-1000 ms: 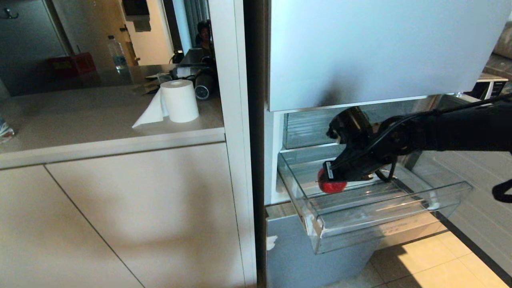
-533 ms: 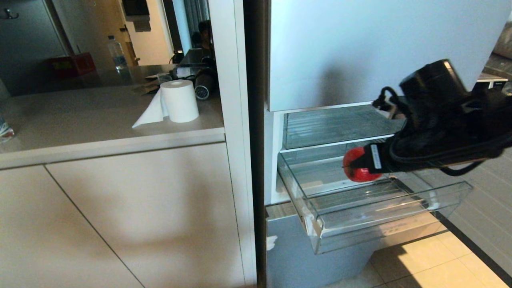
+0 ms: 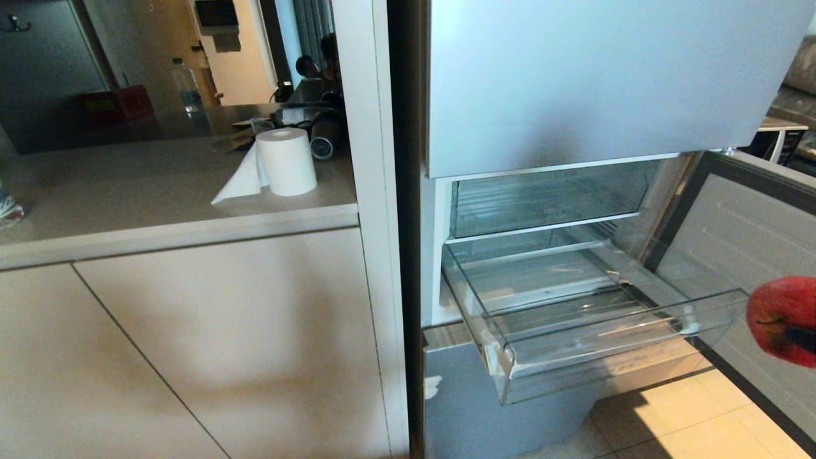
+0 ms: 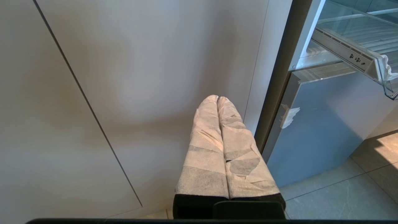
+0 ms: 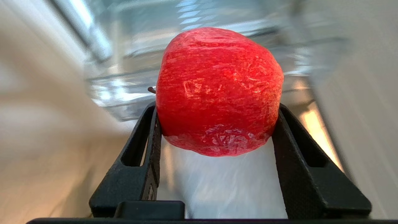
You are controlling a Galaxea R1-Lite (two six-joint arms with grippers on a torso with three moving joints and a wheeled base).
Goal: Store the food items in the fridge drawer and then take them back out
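One red food item (image 3: pixel 783 319) hangs in the air at the far right of the head view, just beyond the right front corner of the fridge drawer (image 3: pixel 612 357). My right gripper (image 5: pixel 217 107) is shut on this fruit (image 5: pixel 217 90), a black finger against each side. The clear drawer stands pulled out with only its ribbed floor showing inside. No other food item is in view. My left gripper (image 4: pixel 217 98), wrapped in pale tape, is shut on nothing and parked low before the cabinet front (image 4: pixel 124 77).
The open fridge door (image 3: pixel 733 223) stands to the right of the drawer. A second clear drawer (image 3: pixel 542 197) sits above it, under the pale-blue upper front (image 3: pixel 574 83). A paper roll (image 3: pixel 287 159) stands on the counter (image 3: pixel 159 185) at the left. A person's head (image 3: pixel 328 48) shows behind.
My right gripper has lifted the red fruit out of the drawer and drawn it back to the right edge of the head view. The arm has left the picture.
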